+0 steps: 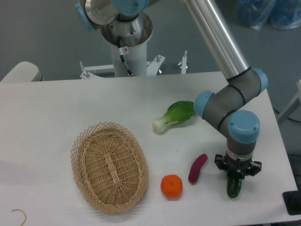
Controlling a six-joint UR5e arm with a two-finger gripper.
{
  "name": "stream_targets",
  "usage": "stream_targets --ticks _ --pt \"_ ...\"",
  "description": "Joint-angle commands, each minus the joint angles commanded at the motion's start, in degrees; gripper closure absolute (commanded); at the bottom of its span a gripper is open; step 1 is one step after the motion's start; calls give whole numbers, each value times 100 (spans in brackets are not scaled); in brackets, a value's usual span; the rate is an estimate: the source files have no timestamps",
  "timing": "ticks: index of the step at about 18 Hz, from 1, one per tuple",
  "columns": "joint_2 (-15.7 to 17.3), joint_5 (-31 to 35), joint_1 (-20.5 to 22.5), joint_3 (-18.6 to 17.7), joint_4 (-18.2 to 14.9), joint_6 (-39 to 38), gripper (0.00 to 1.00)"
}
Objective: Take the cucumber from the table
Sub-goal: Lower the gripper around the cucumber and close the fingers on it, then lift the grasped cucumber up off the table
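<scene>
Cucumber lengthwise toward camera, under tool

One fixed camera here, high in front of the table, angled down and facing the arm's base. It's a moderate distance back, nearly the whole tabletop in shot.

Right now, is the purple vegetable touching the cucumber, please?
Apart: the camera view shows bare table between the purple vegetable and the cucumber.
</scene>
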Motion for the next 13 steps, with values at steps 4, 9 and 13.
stream_targets --ticks 4,9,13 --pt "342 0 0 35 -61 78 48" --pt "1194 -9 -9 52 -1086 860 48" --pt "1695 -18 -9 62 -1765 1343 48"
